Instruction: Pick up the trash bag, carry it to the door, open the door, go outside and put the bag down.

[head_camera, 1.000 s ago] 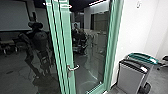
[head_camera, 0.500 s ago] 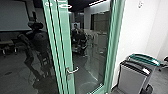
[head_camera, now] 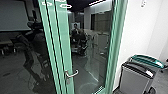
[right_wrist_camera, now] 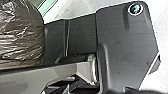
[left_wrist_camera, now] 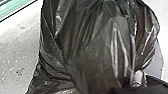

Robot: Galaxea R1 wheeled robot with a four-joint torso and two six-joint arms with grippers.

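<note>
A white wall [head_camera: 140, 32] and a dark room behind glass frame our head view, where we face a green-framed door [head_camera: 63, 47] with a metal handle [head_camera: 72, 74]. Through the glass we make out a person [head_camera: 75, 31], small; to the right of the doorway, a grey bin [head_camera: 132, 81] stands beside a green-topped bin [head_camera: 147, 61]. In our left wrist view, the black trash bag [left_wrist_camera: 92, 52] bulges, creased and shiny, over a pale floor [left_wrist_camera: 18, 55]. In our right wrist view, the bag appears beside our base's dark plate. We cannot tell whether our left gripper or right gripper is wide, narrow or holding anything.
</note>
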